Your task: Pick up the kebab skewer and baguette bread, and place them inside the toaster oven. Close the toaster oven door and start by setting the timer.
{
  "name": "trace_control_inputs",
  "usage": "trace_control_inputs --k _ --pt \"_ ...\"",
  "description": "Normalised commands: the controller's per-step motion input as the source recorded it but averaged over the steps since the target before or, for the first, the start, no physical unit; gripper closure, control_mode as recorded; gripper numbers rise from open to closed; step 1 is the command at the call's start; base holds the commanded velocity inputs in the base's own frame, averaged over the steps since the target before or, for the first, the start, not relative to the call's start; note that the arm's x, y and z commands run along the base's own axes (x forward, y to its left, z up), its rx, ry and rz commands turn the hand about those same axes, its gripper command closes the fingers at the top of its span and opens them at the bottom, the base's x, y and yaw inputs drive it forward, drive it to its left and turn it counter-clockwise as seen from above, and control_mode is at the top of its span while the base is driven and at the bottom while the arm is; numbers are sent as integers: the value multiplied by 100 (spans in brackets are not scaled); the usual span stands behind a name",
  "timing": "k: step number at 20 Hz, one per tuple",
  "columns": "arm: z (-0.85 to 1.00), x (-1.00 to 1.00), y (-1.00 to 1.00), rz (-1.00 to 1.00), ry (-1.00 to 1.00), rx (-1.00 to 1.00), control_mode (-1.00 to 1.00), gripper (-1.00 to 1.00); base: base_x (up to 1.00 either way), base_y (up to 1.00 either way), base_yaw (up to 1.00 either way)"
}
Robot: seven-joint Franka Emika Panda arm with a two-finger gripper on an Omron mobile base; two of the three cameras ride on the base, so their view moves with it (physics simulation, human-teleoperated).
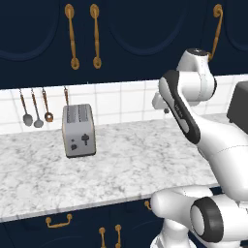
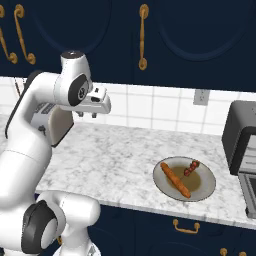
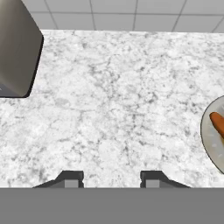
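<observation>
A grey plate (image 2: 205, 187) on the marble counter carries the orange-brown baguette bread (image 2: 175, 180) and the small kebab skewer (image 2: 191, 168) beside it. The dark toaster oven (image 2: 239, 136) stands at the far right, cut off by the frame edge. Its door (image 2: 248, 195) seems to hang folded down in front. The timer is out of view. My gripper (image 2: 87, 115) hovers high over the counter, well left of the plate. In the hand view the gripper (image 3: 111, 178) is open with bare marble between its fingertips, and the baguette's tip (image 3: 217, 123) peeks in at the right.
A small silver two-slot toaster (image 1: 79, 130) stands on the counter (image 1: 131, 164) to the left, also seen as the toaster (image 3: 17, 48) in the hand view. Utensils (image 1: 35, 109) hang on the tiled wall. Dark cabinets with brass handles sit above and below.
</observation>
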Motion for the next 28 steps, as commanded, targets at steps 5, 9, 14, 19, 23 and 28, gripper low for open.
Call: trace_control_inputs --k 5,9,14,19,23,28 --pt "0 0 0 0 0 0 100 -100 0 0 0" --pt "0 0 0 0 0 0 100 -100 0 0 0" --pt "0 0 0 0 0 0 100 -100 0 -53 6" --pt "0 0 0 0 0 0 100 -100 0 -95 11" --pt "0 0 0 0 0 0 100 -100 0 -77 6" --pt "0 0 0 0 0 0 100 -100 0 -69 2"
